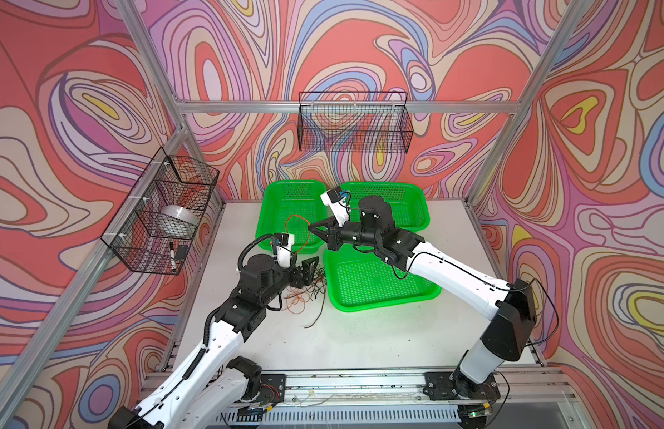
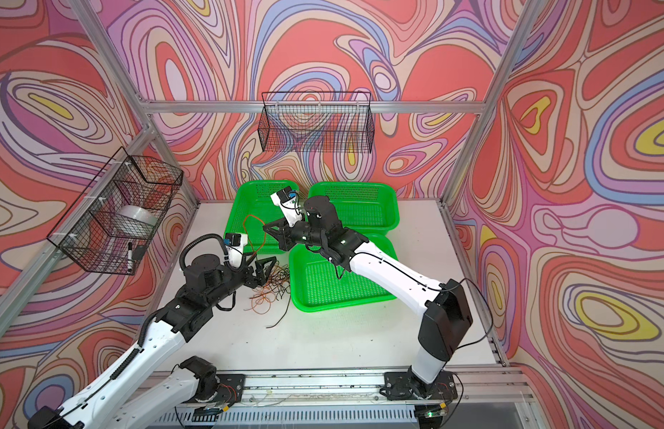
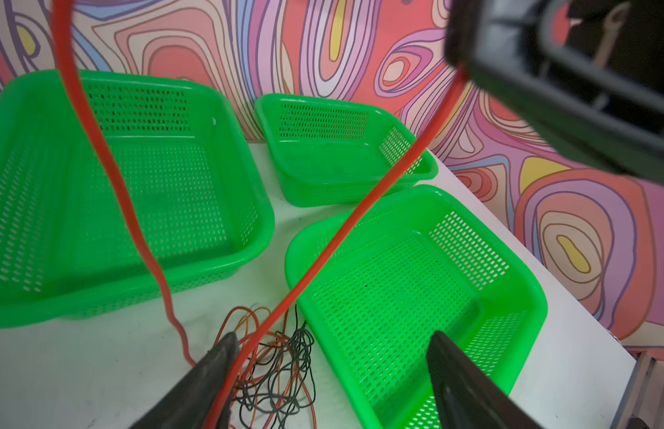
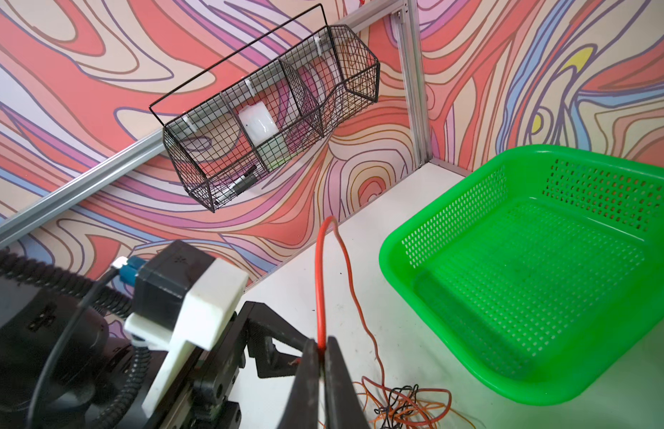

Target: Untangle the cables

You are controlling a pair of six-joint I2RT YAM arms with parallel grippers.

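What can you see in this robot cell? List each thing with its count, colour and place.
table: one, white, under everything
green baskets: three, green, on the table's far half
wire baskets: two, black, one on the back wall, one on the left wall
roll: one, white, middle compartment of the left-wall basket
marker: one, white and black, near compartment of that basket
cables: several, orange and black, tangled on the table beside the nearest green basket
lifted cable: one, orange, looping up from the tangle
right gripper: one, black, shut on the lifted cable
left gripper: one, black, open, at the tangle
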